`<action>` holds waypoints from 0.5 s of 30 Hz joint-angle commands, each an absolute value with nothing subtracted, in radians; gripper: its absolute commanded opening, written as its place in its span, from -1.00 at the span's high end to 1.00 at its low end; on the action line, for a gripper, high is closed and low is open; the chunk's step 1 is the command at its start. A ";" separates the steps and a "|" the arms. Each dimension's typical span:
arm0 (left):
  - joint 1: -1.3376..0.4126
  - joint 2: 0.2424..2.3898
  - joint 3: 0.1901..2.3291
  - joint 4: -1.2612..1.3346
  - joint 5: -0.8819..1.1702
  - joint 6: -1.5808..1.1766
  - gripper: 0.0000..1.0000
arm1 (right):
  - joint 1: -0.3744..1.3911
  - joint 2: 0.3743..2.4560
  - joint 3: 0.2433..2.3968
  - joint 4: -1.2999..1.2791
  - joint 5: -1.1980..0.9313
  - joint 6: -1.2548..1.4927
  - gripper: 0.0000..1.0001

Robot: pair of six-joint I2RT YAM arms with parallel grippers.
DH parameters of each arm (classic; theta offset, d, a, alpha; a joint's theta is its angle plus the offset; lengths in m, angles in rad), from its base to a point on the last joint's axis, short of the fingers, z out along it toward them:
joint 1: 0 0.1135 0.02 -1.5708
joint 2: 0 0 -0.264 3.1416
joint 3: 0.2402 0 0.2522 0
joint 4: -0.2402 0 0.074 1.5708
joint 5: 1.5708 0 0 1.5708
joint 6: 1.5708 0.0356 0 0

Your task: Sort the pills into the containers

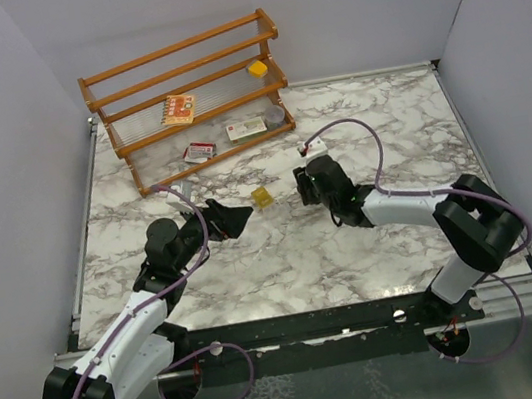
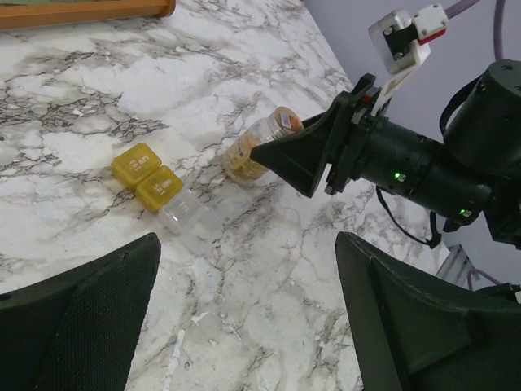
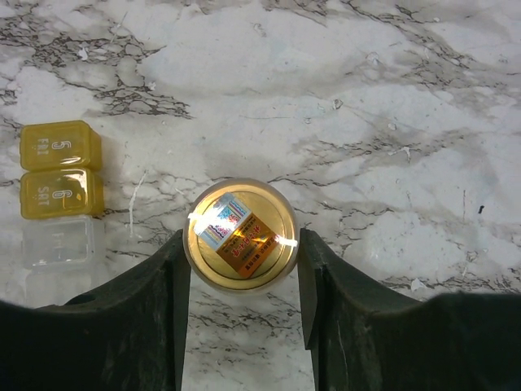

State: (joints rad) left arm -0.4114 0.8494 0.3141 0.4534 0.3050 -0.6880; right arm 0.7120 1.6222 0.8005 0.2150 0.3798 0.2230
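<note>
Jar (image 3: 240, 232) stands well inside table (image 1: 388, 140) edges, seemingly clasped by right gripper (image 3: 242, 248); left gripper (image 2: 244, 240) gapes wide.

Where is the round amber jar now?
In the right wrist view, the round amber translucent jar sits between the fingers of the right end effector, with small yellow plastic boxes at its left.
</note>
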 commanded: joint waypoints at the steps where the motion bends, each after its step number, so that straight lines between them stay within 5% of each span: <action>1: -0.405 0.844 0.335 0.468 0.304 -0.613 -0.79 | 0.709 1.503 0.844 0.173 0.405 0.187 0.98; 15: -0.407 0.842 0.333 0.532 0.372 -0.507 -0.63 | 0.709 1.263 0.998 -0.113 0.136 0.077 0.98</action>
